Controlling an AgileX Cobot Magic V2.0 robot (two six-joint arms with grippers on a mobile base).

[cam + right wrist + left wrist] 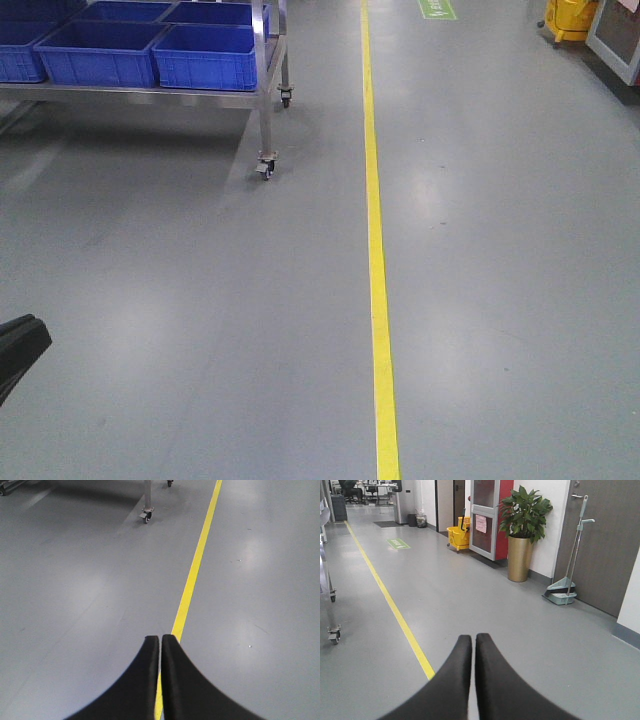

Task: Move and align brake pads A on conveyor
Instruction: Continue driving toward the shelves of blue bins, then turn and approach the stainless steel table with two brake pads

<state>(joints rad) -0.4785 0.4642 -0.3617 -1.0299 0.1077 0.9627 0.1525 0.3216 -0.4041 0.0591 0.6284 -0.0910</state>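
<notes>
blue bins [205, 57] on cart [265, 100], contents hidden; left gripper [473, 639], right gripper [160, 640] closed

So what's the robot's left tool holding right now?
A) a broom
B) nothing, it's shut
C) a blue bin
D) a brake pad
B: the left tool is closed tip to tip with nothing between, and only grey floor lies beyond it.

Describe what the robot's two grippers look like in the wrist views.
Both the left gripper and right gripper have two plain matte black fingers, broad at the base, curving inward and tapering to blunt tips. No cables or markings show on them.
</notes>
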